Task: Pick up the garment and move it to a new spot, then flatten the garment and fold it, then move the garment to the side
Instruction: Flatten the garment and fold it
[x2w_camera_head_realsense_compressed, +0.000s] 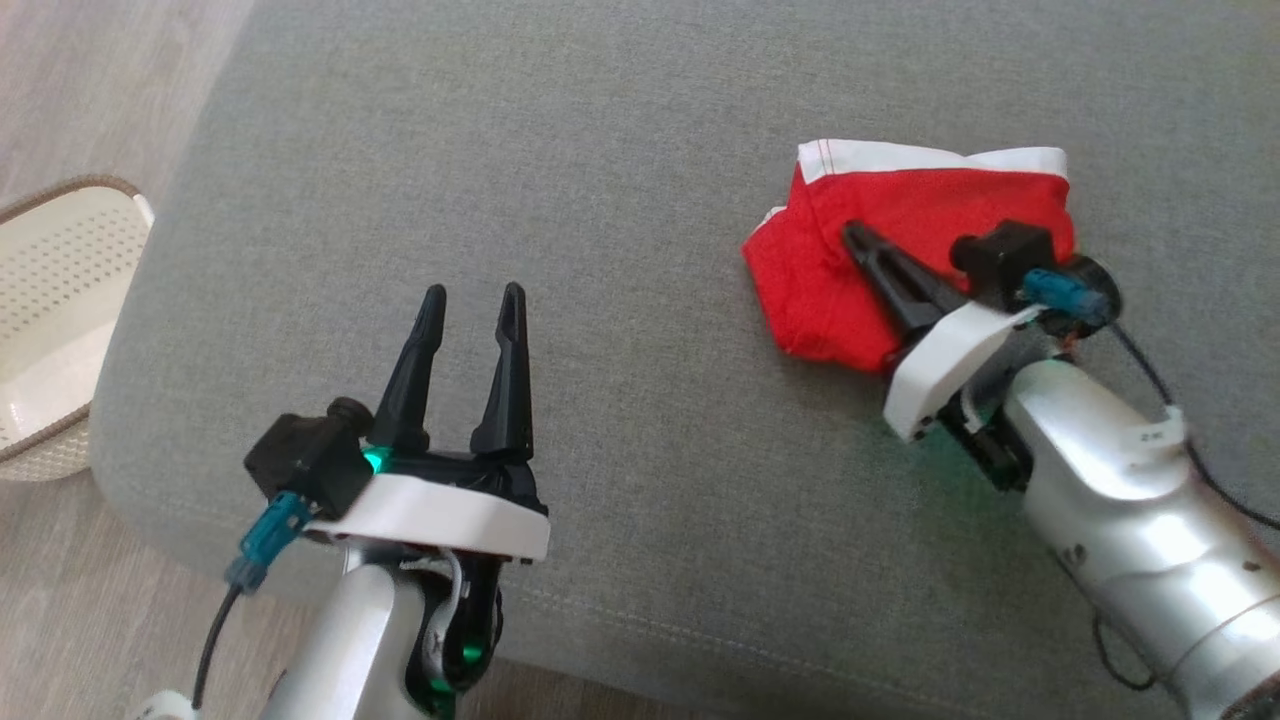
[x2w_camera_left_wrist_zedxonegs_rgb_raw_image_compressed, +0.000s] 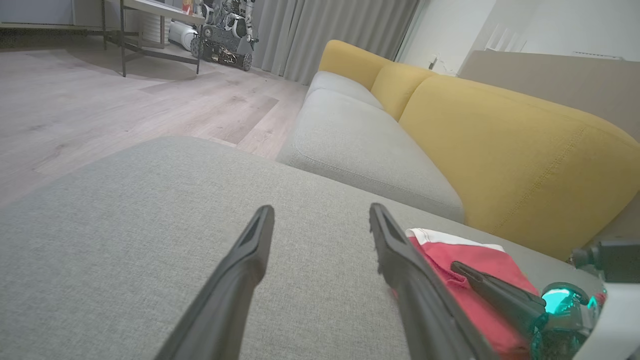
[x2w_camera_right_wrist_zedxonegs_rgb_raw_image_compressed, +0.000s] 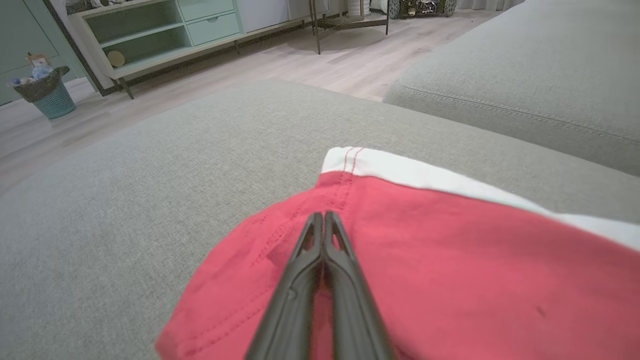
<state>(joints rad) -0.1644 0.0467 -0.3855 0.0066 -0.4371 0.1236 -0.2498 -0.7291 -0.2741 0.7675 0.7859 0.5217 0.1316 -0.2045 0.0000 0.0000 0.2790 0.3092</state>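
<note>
Left pincer (x2w_camera_head_realsense_compressed: 474, 292), nearest the robot, hangs released above the grey seat cushion (x2w_camera_head_realsense_compressed: 640, 560), its two dark fingers spread with nothing between them, well apart from the cloth. Off the cushion's left edge a pale perforated basket (x2w_camera_head_realsense_compressed: 60, 300) stands on the floor. Farther out, to the robot's right, the right pincer (x2w_camera_head_realsense_compressed: 853, 234) is clenched, its jaws meeting at the tips, and it lies slantwise on top of the garment (x2w_camera_head_realsense_compressed: 900, 205). Whether a pleat of fabric is nipped at the tips cannot be told; the right wrist view gives closed fingers resting over red cloth. Garment: a red piece with a white band (x2w_camera_head_realsense_compressed: 930, 158) along its far edge, lying as a compact, loosely folded bundle on the right part of the cushion, with stitched seams visible near the band's left corner. Handling, as a judgement: light, limp cloth that will sag and fall open if lifted by a single point. It should drag rather than slide on the coarse upholstery, and a firm pinch will not harm it. The likeliest purchase is the white band or a stitched corner, where the layers are thicker and can be taken together; a grip on the smooth red middle risks catching the top layer alone. Beyond the bundle lies bare cushion, then, in the left wrist view, the yellow sofa backs (x2w_camera_left_wrist_zedxonegs_rgb_raw_image_compressed: 500, 150).
</note>
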